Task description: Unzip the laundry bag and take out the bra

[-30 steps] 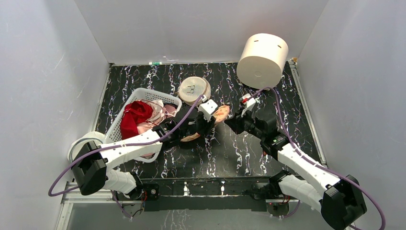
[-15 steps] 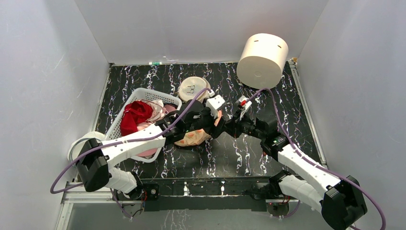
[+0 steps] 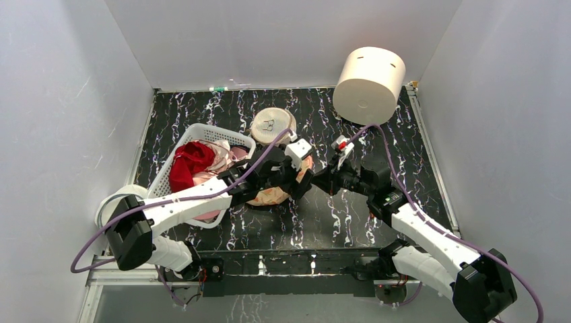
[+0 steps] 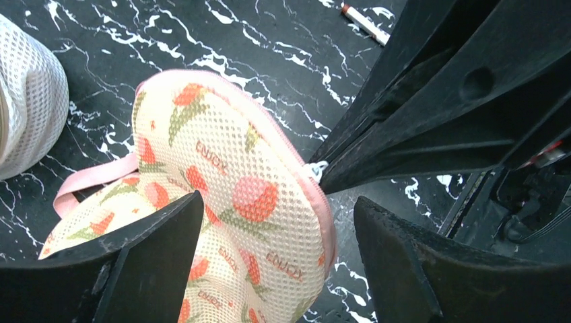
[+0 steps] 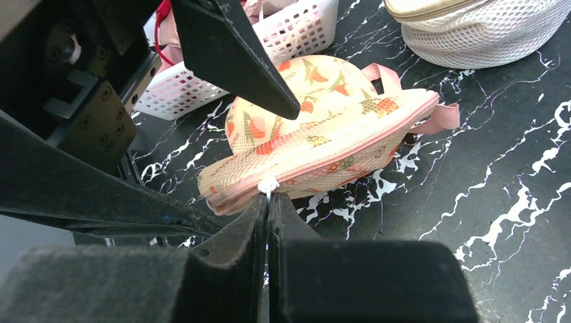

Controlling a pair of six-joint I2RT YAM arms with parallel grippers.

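Laundry bag (image 5: 323,134), zip closed, on black marbled table (image 5: 471,202).
Right gripper (image 5: 268,202) pinches zip pull (image 5: 268,186); left gripper (image 4: 277,202) spread wide over it.

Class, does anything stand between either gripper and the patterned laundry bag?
Nothing visible does. The right gripper is shut on the white zip pull at the edge of the laundry bag, and the open left gripper straddles the bag from above.
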